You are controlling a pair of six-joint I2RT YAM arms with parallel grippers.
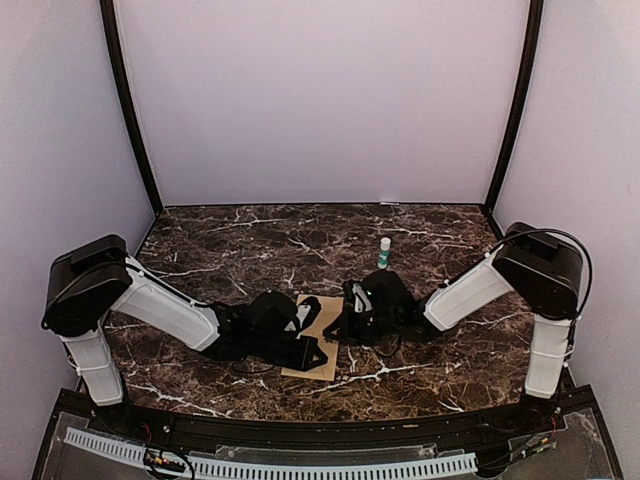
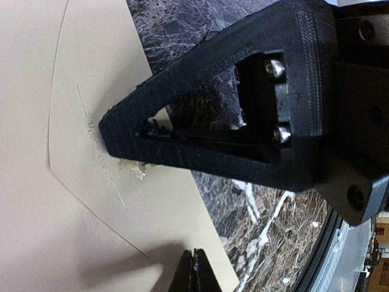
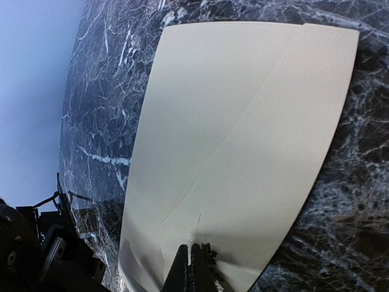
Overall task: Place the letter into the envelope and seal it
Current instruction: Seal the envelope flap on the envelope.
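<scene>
The kraft-brown envelope (image 1: 328, 315) lies flat on the marble table between the two arms. Its flap is folded down, and the flap's edges show as slanted lines (image 2: 73, 201). My left gripper (image 1: 312, 352) (image 2: 196, 267) is shut, its tips down on the envelope near the lower edge, with nothing between the jaws. My right gripper (image 1: 347, 316) (image 3: 189, 267) is also shut, tips touching the envelope (image 3: 243, 140) beside a small dark leaf emblem (image 3: 210, 255). One right finger (image 2: 213, 121) reaches across the left wrist view and rests on the paper. The letter is out of view.
A small white-capped green bottle (image 1: 384, 253) stands behind the right gripper. Pale flecks of residue (image 2: 137, 167) sit on the envelope under the right finger. The table's black front rail (image 1: 320, 430) runs along the near edge.
</scene>
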